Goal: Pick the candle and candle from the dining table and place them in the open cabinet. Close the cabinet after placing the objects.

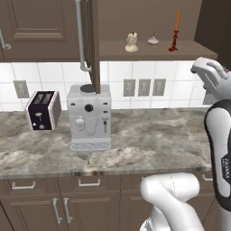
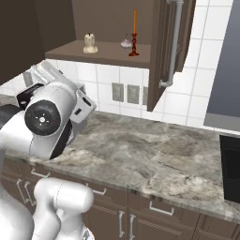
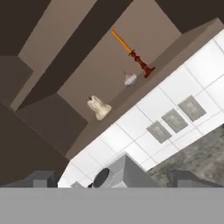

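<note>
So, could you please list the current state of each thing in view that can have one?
Cabinet door: open, swung out edge-on.
Orange taper candle: upright on the cabinet shelf.
Cream candle: upright on the same shelf, apart from the taper.
Small pale object: on the shelf between the two candles.
Pincer: open, holding nothing.
Toaster: on the counter, slots empty.

white tiled wall (image 1: 180,72) runs behind the marbled worktop (image 1: 149,140), four grey outlets (image 1: 144,87) set in it. toaster (image 1: 43,110) left, coffee machine (image 1: 90,118) beside it, dark drawer fronts (image 1: 90,182) with silver pulls below.
</note>
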